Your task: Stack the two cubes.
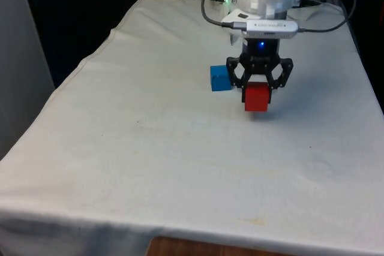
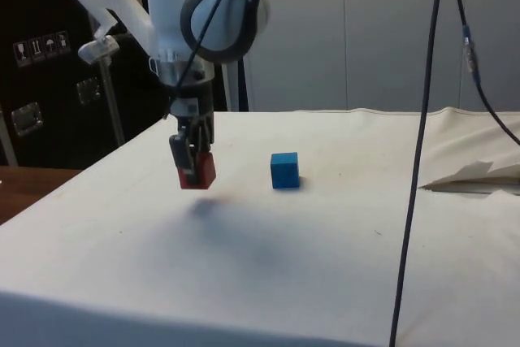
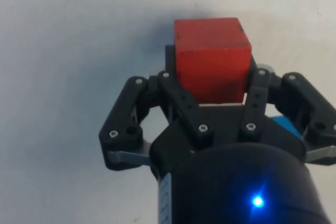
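Here we see the claw point(image 1: 258, 95) clamped on the red cube point(image 1: 257, 97), its two fingers pressing the cube's opposite faces. In the side view the claw point(image 2: 195, 166) carries the red cube point(image 2: 199, 171) clear of the worktop point(image 2: 268, 241), with a soft shadow on the white cloth below it. From the wrist we look down past the claw point(image 3: 212, 72) onto the red cube point(image 3: 211, 56), which sits squarely between the black fingers point(image 3: 176, 95). The blue cube point(image 1: 221, 78) rests on the worktop point(image 1: 180, 166) just beside the claw, towards the front view's left and slightly farther back, apart from the red cube. In the side view the blue cube point(image 2: 284, 170) stands near the claw, lower than the held cube.
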Motion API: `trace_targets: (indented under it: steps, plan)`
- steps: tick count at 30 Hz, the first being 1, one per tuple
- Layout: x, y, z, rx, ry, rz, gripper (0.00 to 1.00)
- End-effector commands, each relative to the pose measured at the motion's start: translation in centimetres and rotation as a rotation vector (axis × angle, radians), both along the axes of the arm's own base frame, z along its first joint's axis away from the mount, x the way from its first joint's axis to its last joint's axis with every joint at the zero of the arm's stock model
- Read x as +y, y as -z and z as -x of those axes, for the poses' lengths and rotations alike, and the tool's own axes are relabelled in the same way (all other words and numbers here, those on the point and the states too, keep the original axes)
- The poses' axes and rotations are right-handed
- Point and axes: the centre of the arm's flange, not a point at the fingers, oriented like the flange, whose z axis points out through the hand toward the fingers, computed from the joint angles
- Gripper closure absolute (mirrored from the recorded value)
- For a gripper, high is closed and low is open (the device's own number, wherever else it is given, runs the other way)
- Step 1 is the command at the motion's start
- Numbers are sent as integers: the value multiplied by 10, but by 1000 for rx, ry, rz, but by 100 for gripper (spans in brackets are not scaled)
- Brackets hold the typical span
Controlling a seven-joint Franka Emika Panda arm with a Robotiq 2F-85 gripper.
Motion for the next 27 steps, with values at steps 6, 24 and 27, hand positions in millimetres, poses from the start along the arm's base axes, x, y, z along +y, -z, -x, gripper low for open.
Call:
trace_targets:
  steps: [6,24,27]
  plan:
    - [1,-23,2,21,4,1,99]
    - [-5,-64,29,30,7,1,99]
    - [-6,-68,37,25,7,-1,99]
